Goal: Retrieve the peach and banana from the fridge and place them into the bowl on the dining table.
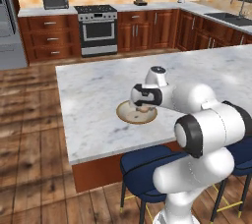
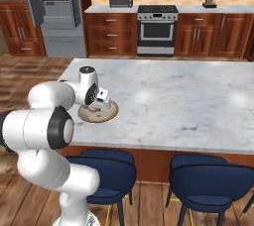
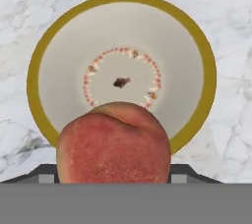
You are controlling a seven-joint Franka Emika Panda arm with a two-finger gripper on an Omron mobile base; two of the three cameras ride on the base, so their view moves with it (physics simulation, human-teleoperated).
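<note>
Here, over the marbled dining table (image 1: pixel 98 90), the counter of this scene, the bowl (image 3: pixel 44 78) lies straight beyond the jaws, its centre dead ahead along their line of sight. The gripper (image 1: pixel 143 106) hangs just above it, jaws spread wide and apparently pinching the peach (image 3: pixel 114 144), though the contact itself is hidden at the frame's edge. The fruit sits over the bowl's near rim.
</note>
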